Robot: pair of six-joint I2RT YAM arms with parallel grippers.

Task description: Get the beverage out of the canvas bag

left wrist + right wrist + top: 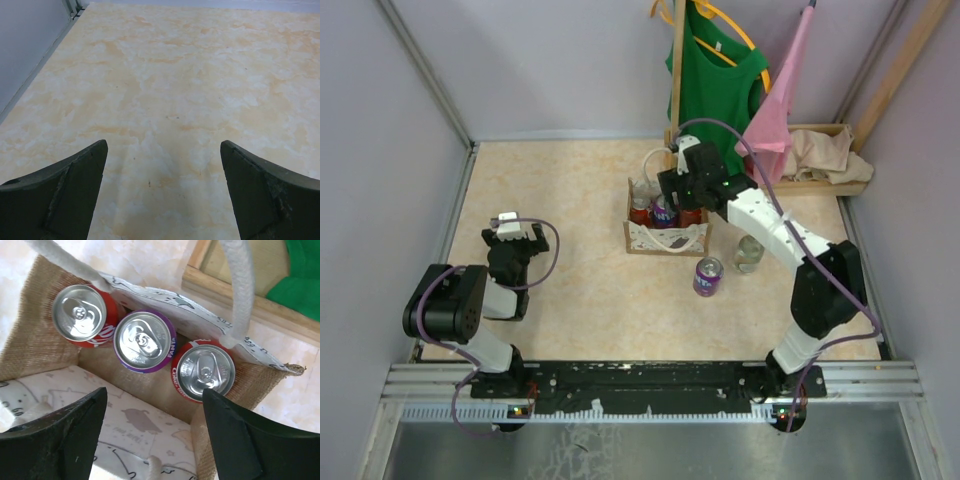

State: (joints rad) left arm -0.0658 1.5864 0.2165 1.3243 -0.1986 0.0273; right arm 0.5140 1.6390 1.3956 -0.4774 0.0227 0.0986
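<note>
The canvas bag [666,238] stands upright mid-table, beige with white loop handles and a white patterned band. In the right wrist view its wall [40,335] surrounds three upright cans: a red can [80,315] at left, a purple Fanta can [144,341] in the middle, a red Coke can [205,371] at right. My right gripper [155,405] hovers open and empty just above the bag's mouth; it also shows in the top view [678,187]. My left gripper [162,150] is open and empty over bare table, far left of the bag [512,235].
A purple can [708,276] and a clear bottle [749,253] stand on the table right of the bag. A wooden tray [820,180] with tan cloth sits back right. A green shirt [717,80] and pink cloth [782,100] hang on a rack behind.
</note>
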